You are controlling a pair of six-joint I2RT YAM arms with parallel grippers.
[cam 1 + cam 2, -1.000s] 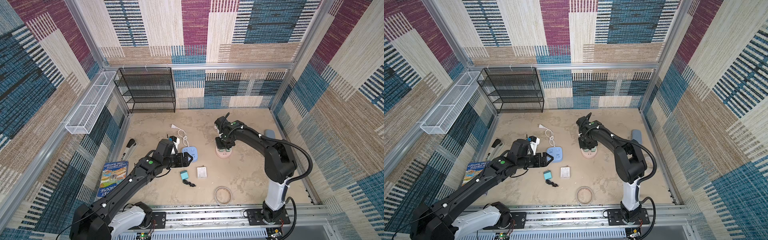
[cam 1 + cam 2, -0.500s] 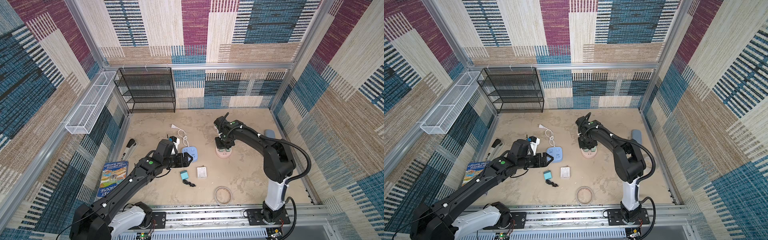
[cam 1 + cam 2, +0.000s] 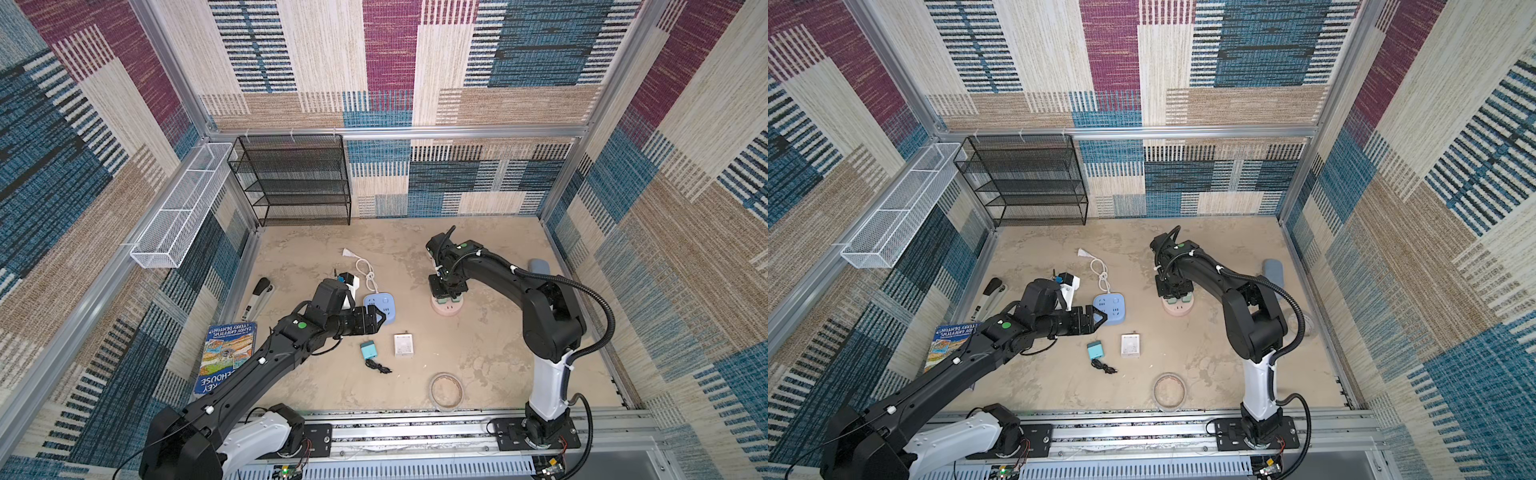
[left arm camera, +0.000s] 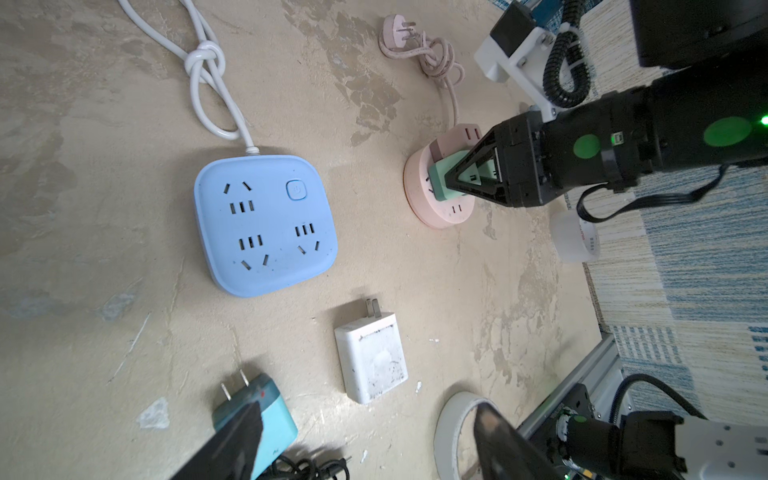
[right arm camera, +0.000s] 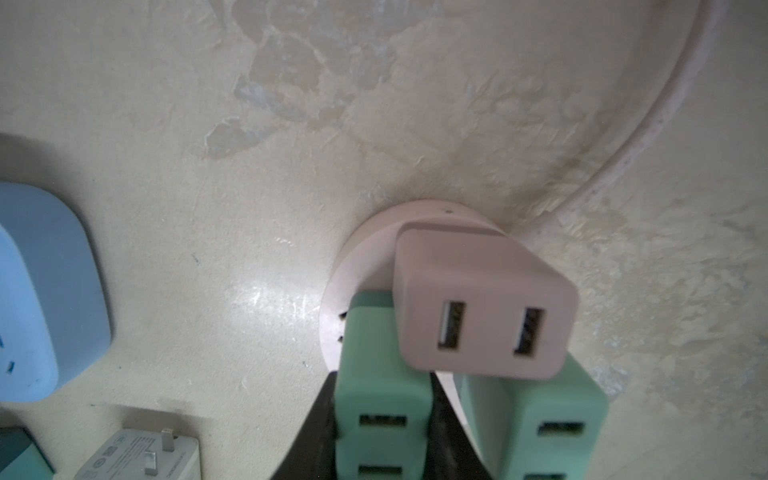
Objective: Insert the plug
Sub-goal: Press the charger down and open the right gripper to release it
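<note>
A round pink socket (image 3: 446, 309) (image 5: 361, 266) sits on the floor at centre right. My right gripper (image 3: 446, 287) (image 5: 382, 415) points down over it, shut on a green plug (image 5: 374, 353) (image 4: 442, 183) standing upright on the socket's top; its prongs are hidden. A second green plug (image 5: 536, 415) and a pink USB block (image 5: 482, 299) stand beside it on the same socket. My left gripper (image 3: 380, 322) (image 4: 365, 415) hangs open and empty above the floor, next to the blue power strip (image 3: 380, 305) (image 4: 266, 224).
A white charger (image 4: 372, 361), a teal charger (image 4: 266, 411) with a black cable, and a tape ring (image 3: 446, 390) lie near the front. A book (image 3: 226, 357) and a stapler (image 3: 259, 291) lie at the left, a black wire shelf (image 3: 291, 183) stands at the back.
</note>
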